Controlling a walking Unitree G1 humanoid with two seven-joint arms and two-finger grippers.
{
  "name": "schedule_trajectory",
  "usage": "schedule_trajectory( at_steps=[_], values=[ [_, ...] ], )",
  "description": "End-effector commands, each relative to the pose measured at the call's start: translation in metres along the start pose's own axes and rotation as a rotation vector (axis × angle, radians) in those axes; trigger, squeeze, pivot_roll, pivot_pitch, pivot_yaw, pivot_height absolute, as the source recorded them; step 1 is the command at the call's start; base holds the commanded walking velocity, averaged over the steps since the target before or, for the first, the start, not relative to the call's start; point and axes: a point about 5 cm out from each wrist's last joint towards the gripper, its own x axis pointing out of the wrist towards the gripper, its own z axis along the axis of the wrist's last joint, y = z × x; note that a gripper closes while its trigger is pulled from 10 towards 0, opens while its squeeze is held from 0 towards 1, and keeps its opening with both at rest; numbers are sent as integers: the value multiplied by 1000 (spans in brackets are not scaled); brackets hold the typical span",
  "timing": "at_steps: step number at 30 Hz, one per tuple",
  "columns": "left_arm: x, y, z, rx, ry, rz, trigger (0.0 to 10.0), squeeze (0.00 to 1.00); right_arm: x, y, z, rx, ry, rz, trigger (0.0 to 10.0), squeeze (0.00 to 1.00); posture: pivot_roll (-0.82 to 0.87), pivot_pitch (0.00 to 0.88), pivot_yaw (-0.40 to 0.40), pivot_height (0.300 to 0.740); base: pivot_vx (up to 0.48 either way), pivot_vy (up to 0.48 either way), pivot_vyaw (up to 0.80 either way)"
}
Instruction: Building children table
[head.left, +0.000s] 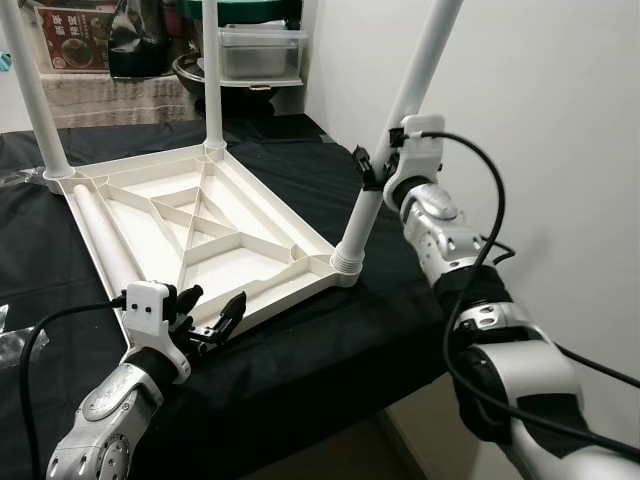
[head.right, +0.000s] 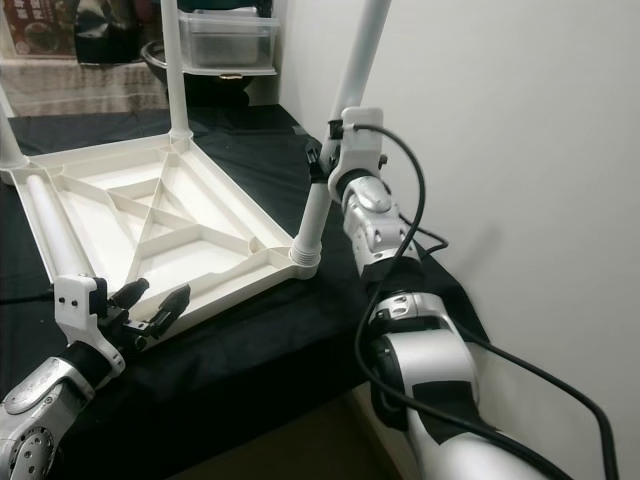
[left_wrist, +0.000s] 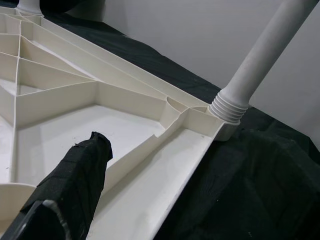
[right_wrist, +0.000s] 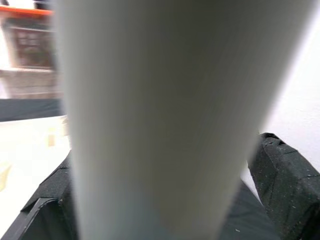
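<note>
Upside-down white plastic children's tabletop (head.left: 200, 225), ribbed on its underside, lies on the black-draped bench (head.left: 330, 330). Nearest, the left claw (head.left: 212, 313) hovers with fingers parted just at the tabletop's near edge, grasping nothing. At the near right corner a white tubular leg (head.left: 385, 140) stands in its threaded socket, and the right claw (head.left: 368, 166) is clenched around it. Farther back, two more white legs (head.left: 212, 70) rise from the far corners, with a clear plastic storage box (head.left: 260, 52) behind.
</note>
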Motion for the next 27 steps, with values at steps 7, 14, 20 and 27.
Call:
schedule_trajectory(
  at_steps=[7,14,20,27],
  values=[
    [0,0,-3,12,11,-9,10000,0,0,3,10,77,-21,196,10000,0,37,0,-150,740,0,0,0],
    [1,0,-3,16,12,-12,10000,0,0,2,7,93,-9,306,10000,0,39,0,-150,740,0,0,0],
    [0,2,-3,21,16,-9,10000,0,-2,-8,0,34,23,323,10000,0,55,0,-158,740,0,0,0],
    [-2,3,-2,28,23,-9,10000,0,-4,-21,-1,-57,63,326,0,0,60,0,-156,740,0,0,0]
  ],
)
